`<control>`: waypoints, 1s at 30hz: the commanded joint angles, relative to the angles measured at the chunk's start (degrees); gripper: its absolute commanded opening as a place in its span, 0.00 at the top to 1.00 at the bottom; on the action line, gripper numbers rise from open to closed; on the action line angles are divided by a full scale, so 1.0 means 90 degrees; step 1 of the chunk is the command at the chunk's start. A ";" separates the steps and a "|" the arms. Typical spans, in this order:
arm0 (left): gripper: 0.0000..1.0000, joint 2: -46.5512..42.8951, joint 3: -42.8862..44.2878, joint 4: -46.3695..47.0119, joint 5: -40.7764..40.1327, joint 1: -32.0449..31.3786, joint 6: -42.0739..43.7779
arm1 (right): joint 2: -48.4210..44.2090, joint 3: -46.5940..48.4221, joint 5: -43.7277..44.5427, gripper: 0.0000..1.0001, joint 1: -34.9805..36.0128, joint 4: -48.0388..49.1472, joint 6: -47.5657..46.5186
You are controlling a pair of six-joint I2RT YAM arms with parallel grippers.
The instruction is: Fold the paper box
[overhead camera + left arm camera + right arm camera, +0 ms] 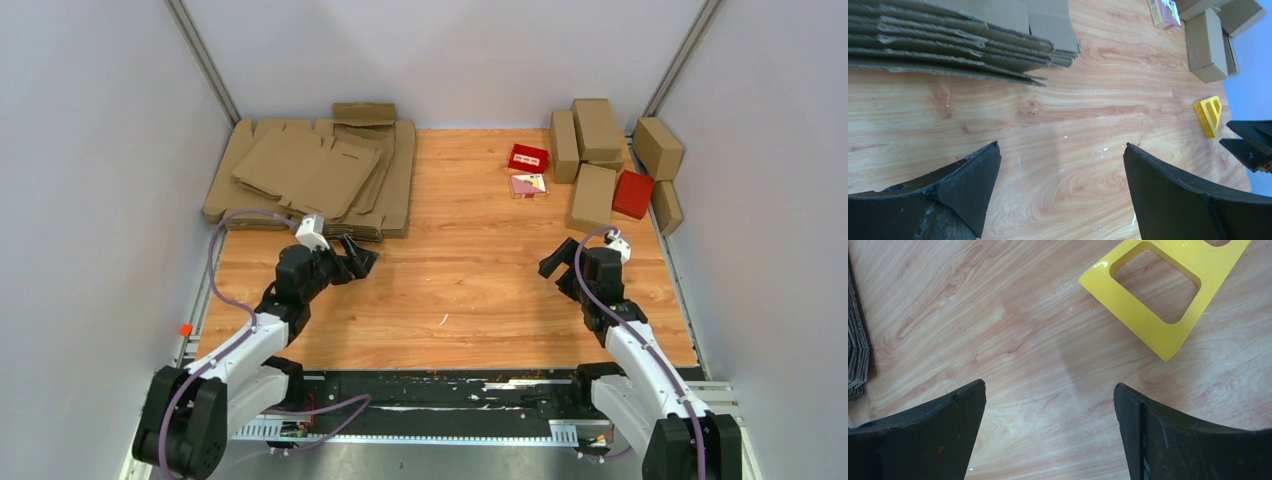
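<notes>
The left gripper is spread wide and holds nothing, low over the wooden table just in front of a stack of cardboard blanks. The paper box — a flat, unfolded sheet — lies on top of that stack. The right gripper, equally spread and empty, hangs near a yellow plastic frame.

a wood-grain table fills the middle, its grain running left to right. pale grey panels close it in: a left wall, a far wall and a right wall. a slanting metal post stands at the far left corner, a second post at the far right. along the near edge runs a scratched black strip, and nearer still a toothed metal rail. the light is soft and even. small white scuffs mark the wood.
</notes>
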 commanded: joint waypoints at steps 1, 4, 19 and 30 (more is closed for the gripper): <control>0.00 -0.0574 -0.0018 -0.0202 -0.0585 -0.0026 0.0404 | 0.0120 0.0198 -0.0136 0.00 -0.0023 0.0179 -0.0053; 0.00 -0.0927 0.0001 -0.0475 -0.0970 -0.0027 0.0448 | 0.0094 0.0230 -0.0184 0.00 -0.0023 0.0137 -0.0071; 0.04 0.1208 0.3501 -0.3552 -0.3410 -0.0018 0.2019 | -0.0504 0.0098 -0.0089 0.01 -0.0013 0.0114 -0.0117; 0.27 0.3602 0.5384 -0.3708 -0.3075 -0.0087 0.3054 | -0.0291 0.0188 -0.0165 0.01 -0.0013 0.0096 -0.0116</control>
